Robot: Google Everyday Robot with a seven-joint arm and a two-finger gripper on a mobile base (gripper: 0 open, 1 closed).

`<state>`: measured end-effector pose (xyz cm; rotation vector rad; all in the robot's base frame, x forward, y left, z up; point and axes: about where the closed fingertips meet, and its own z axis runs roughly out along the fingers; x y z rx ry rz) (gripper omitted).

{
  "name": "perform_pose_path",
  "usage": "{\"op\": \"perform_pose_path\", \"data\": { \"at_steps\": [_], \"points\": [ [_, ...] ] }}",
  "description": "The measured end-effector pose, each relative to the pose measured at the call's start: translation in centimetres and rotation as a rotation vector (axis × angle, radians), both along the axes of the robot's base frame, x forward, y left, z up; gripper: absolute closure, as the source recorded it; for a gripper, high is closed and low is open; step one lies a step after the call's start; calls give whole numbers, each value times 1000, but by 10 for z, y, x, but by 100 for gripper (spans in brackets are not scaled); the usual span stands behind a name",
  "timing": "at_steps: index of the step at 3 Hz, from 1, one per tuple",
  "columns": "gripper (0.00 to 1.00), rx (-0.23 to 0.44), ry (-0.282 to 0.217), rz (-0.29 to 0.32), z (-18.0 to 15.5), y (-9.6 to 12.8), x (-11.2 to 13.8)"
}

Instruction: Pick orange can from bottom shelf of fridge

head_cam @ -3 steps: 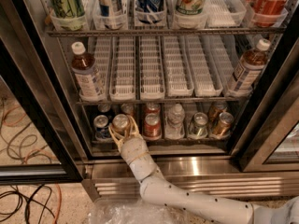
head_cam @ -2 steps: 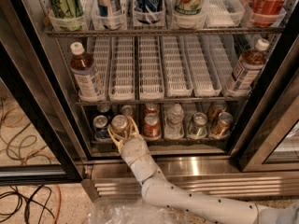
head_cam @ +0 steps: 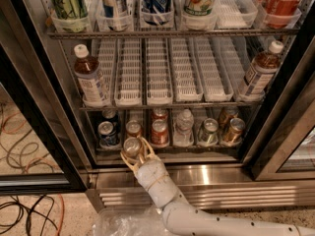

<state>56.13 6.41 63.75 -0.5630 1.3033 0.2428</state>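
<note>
My gripper point(head_cam: 134, 150) is at the front edge of the bottom shelf point(head_cam: 197, 149) of the fridge point(head_cam: 221, 175), left of middle. Its tan fingers point(head_cam: 148, 150) are shut around the orange can point(head_cam: 131, 144); I see the can's shiny silver top, while the fingers hide its sides. The can is out at the shelf lip, in front of the row. A like orange-brown can point(head_cam: 133, 129) stands just behind it in the same lane. My white arm point(head_cam: 162, 191) comes up from the lower right.
On the bottom shelf stand a blue can point(head_cam: 106, 134), a red-orange can point(head_cam: 159, 132), a water bottle point(head_cam: 184, 127), a silver-green can point(head_cam: 208, 131) and a tilted bronze can point(head_cam: 233, 131). Black door frames point(head_cam: 39, 112) flank the opening. Cables point(head_cam: 22, 146) lie on the floor at left.
My gripper has drawn back toward the shelf's front edge with the can in it. A second orange-brown can now shows behind it in the lane.
</note>
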Motion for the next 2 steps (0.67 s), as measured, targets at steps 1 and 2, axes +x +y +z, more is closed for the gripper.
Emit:
{"op": "perform_pose_path", "data": {
  "at_steps": [1, 2],
  "points": [
    [100, -44, 57, -22, -27, -25, -30],
    [100, -44, 57, -22, -27, -25, -30]
  ]
}}
